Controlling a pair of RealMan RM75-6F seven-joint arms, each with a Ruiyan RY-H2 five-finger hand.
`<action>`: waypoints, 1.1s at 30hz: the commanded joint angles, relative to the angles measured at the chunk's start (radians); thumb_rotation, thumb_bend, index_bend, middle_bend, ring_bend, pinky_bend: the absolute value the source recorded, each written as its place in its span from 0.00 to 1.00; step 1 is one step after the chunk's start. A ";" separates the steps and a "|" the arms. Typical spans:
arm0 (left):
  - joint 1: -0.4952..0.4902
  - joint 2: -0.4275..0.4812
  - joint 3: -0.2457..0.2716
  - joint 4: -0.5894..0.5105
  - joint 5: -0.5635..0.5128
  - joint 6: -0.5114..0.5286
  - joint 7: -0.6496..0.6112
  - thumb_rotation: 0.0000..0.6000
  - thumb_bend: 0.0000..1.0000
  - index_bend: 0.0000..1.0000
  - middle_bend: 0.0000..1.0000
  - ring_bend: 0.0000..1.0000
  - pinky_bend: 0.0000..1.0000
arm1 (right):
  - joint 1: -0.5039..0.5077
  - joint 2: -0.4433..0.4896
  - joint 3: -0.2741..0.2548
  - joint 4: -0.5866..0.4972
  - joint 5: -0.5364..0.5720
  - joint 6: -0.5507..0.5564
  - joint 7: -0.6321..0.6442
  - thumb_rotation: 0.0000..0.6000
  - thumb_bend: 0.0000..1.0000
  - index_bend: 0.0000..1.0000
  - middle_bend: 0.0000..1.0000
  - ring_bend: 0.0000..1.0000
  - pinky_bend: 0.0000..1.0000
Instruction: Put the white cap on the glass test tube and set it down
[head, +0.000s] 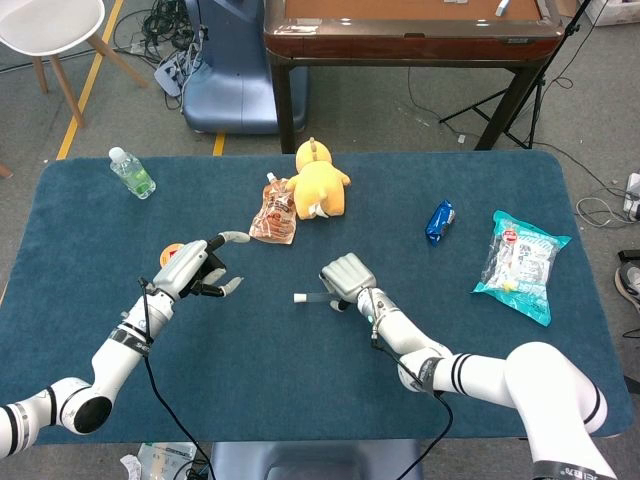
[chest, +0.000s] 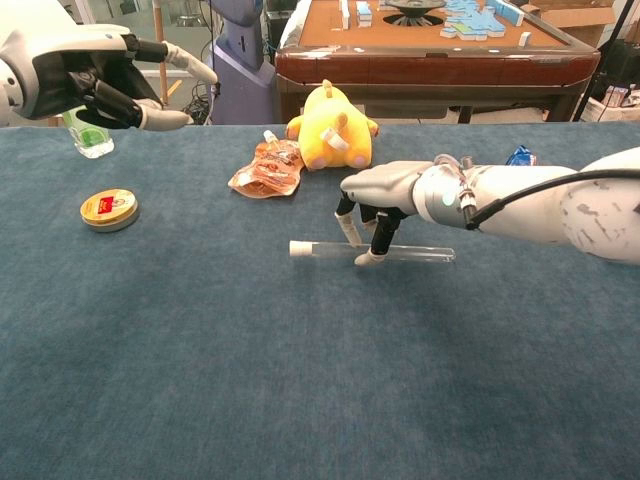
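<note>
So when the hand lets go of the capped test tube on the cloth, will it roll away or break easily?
The test tube is a smooth round cylinder lying flat, so it could roll sideways, though the table's felt-like cover probably slows it. It looks like thin clear glass, likely fragile and slippery. The right hand should probably release gently.

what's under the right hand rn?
The capped test tube lies flat on the table, white cap pointing left. The right hand has fingertips on its middle, covering that stretch.

Grey floor (head: 430, 110) with a yellow line (head: 88, 85), blue-carpeted surface (head: 300, 370), beyond it a brown wooden table (head: 410, 35), white chair (head: 50, 30) to that table's left, black cables (head: 170, 20).
</note>
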 joint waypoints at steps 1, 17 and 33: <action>-0.001 -0.003 0.000 0.002 0.000 -0.002 -0.002 1.00 0.32 0.22 1.00 1.00 1.00 | 0.002 -0.012 0.000 0.009 0.004 0.007 -0.011 1.00 0.59 0.68 0.87 1.00 1.00; -0.001 -0.013 0.002 0.007 0.008 -0.005 -0.007 1.00 0.32 0.22 1.00 1.00 1.00 | 0.001 -0.035 0.011 0.000 0.055 0.049 -0.092 1.00 0.27 0.49 0.85 1.00 1.00; 0.023 0.012 -0.006 0.024 -0.006 0.018 -0.020 1.00 0.32 0.22 1.00 1.00 1.00 | -0.039 0.098 0.103 -0.132 0.049 0.133 -0.032 1.00 0.16 0.43 0.85 0.99 1.00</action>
